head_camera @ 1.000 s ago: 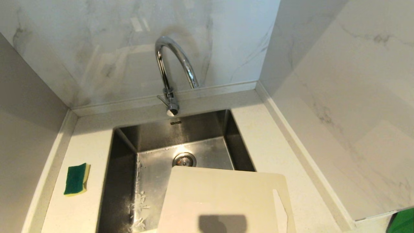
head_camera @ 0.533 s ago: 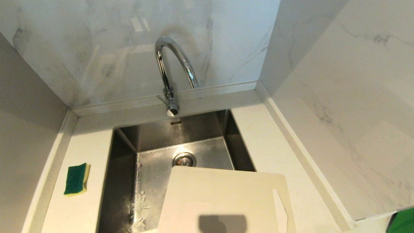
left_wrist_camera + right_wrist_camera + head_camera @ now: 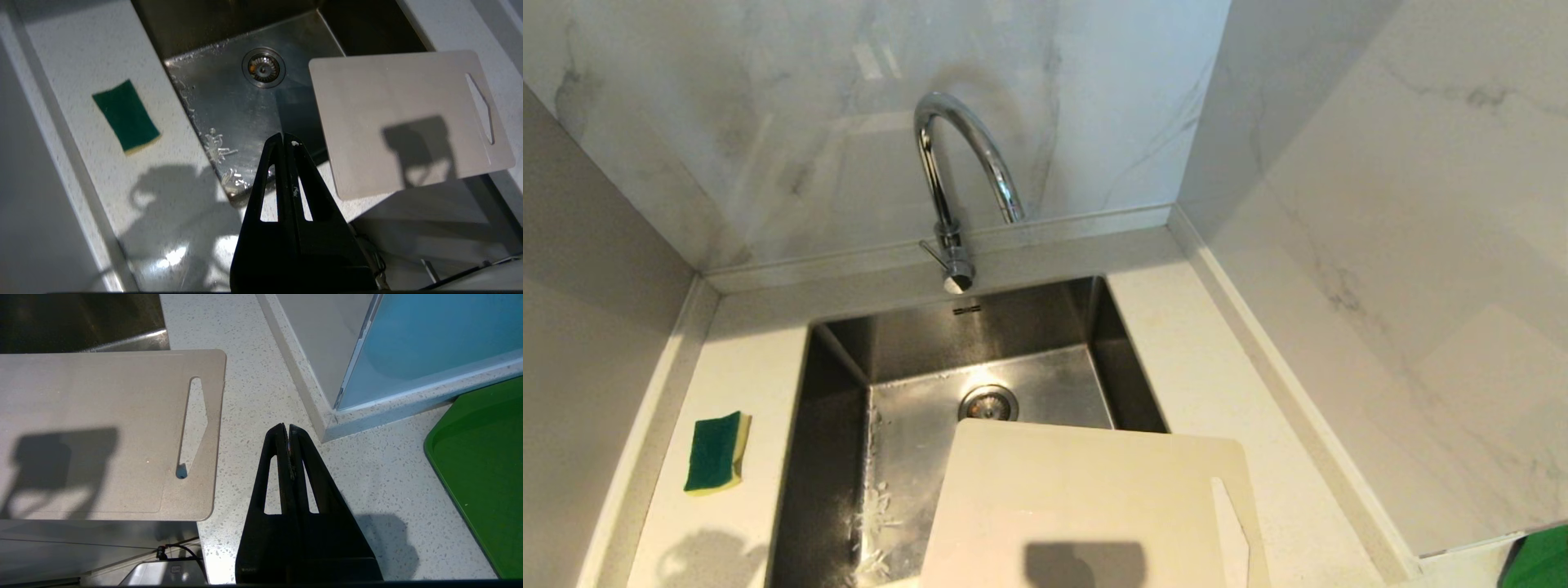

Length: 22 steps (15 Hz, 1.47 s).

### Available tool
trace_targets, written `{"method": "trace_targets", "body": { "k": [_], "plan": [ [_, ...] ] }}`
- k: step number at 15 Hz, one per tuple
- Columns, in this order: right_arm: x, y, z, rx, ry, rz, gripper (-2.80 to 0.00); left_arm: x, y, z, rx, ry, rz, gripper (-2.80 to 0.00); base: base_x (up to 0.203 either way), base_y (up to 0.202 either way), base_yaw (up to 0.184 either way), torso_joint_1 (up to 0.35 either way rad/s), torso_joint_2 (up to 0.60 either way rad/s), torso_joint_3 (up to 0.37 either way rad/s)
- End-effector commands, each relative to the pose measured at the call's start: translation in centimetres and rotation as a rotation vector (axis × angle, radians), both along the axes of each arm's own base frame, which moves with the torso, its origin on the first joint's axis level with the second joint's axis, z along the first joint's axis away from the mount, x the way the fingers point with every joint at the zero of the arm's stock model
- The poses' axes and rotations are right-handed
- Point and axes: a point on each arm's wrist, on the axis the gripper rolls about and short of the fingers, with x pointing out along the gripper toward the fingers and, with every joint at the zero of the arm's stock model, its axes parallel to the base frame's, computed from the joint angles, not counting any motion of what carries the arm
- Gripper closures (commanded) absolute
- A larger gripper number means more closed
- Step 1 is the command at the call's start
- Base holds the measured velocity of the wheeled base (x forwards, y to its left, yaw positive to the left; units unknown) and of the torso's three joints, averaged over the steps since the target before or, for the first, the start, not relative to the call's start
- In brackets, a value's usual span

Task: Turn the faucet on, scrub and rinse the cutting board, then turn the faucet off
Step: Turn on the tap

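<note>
Right now the cutting board (image 3: 1086,506) lies across the sink's (image 3: 833,457) near right corner, faucet (image 3: 956,180) behind. Above the sink's near edge, the left gripper (image 3: 284,136) hangs pinched together, empty; the right gripper (image 3: 286,428), likewise closed and empty, hovers over the counter (image 3: 253,396) beside the board.

No readable text anywhere. Only candidate: a small dark mark on the back wall of the sink (image 3: 980,327), just below the faucet (image 3: 947,188), probably a maker's stamp but too small to make out. Nothing printed on the cutting board (image 3: 1094,506), sponge (image 3: 716,451) or countertop (image 3: 1225,392).
</note>
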Motion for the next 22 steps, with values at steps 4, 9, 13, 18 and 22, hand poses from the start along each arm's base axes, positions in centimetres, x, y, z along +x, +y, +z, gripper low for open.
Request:
{"method": "trace_targets", "body": {
  "k": [4,9,13,18,22],
  "plan": [
    [0.0,0.0,0.0,0.001,0.0,0.0,0.0,12.0,-0.8,4.6,-0.011,0.13,-0.055,0.0,0.0,0.0,0.0,0.0,0.0,0.0],
    [0.0,0.0,0.0,0.001,0.0,0.0,0.0,22.2,-3.3,6.7,-0.154,0.213,-0.067,0.0,0.0,0.0,0.0,0.0,0.0,0.0],
    [0.0,0.0,0.0,0.001,0.0,0.0,0.0,30.2,-5.0,4.6,-0.233,0.239,-0.045,0.0,0.0,0.0,0.0,0.0,0.0,0.0],
    [0.0,0.0,0.0,0.001,0.0,0.0,0.0,36.3,-6.1,2.7,-0.264,0.183,0.024,0.0,0.0,0.0,0.0,0.0,0.0,0.0],
    [0.0,0.0,0.0,0.001,0.0,0.0,0.0,38.2,-6.3,2.4,-0.272,0.162,0.026,0.0,0.0,0.0,0.0,0.0,0.0,0.0]
  ]
}}
